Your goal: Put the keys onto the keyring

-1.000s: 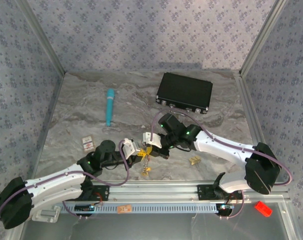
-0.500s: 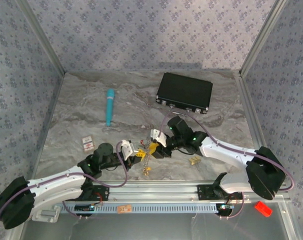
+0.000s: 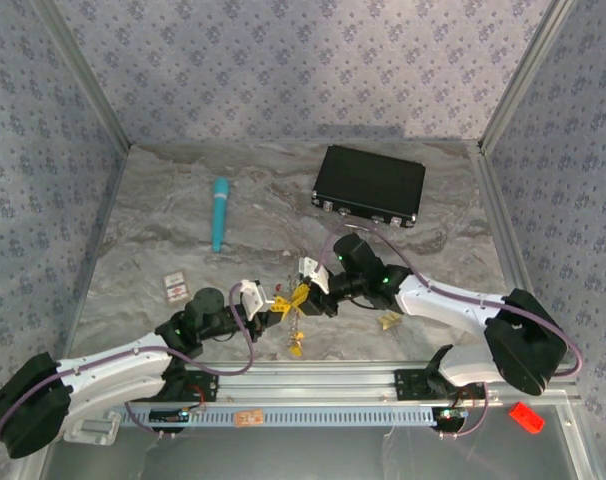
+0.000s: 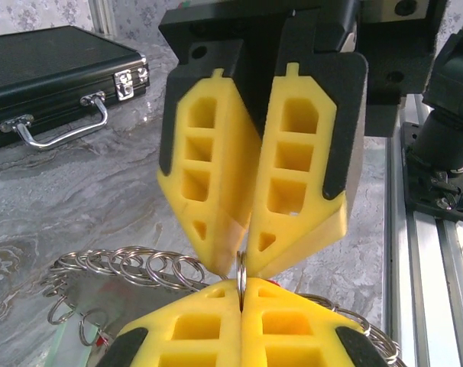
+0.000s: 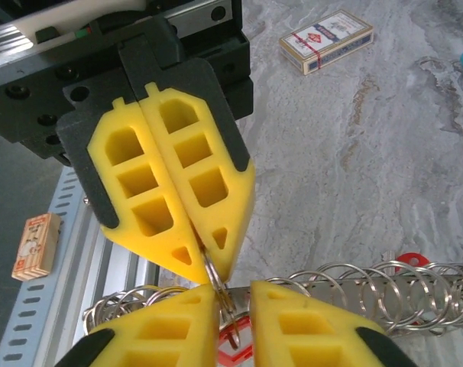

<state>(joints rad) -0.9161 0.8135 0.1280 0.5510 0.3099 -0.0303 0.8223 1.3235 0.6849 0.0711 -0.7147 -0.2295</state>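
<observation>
the keyring (image 5: pixel 354 287) is held above the counter (image 3: pixel 163 200), nearer the arm bases than the black case (image 3: pixel 369 186) and a little to its left, strung between the two end effectors. the left end effector (image 4: pixel 241 297) is clamped shut on a small ring (image 5: pixel 214 277), seen edge-on between its yellow pads, one of many threaded along the wire. the right end effector (image 5: pixel 233 300) meets it tip to tip. its jaws stand a little apart with ring wire in the gap, and i cannot tell whether they pinch it or only bracket it. keys (image 3: pixel 294 342) with yellow tags dangle below the bundle, on the side away from the case, and a red tag (image 5: pixel 406 257) peeps through the rings. by the look of it, all this is light, hard and slick: thin steel that may twist or slide between foam pads, with hanging keys that will swing. the best hold is probably flat across a ring's wire, close to its split, leaving the opening free for threading.
</observation>
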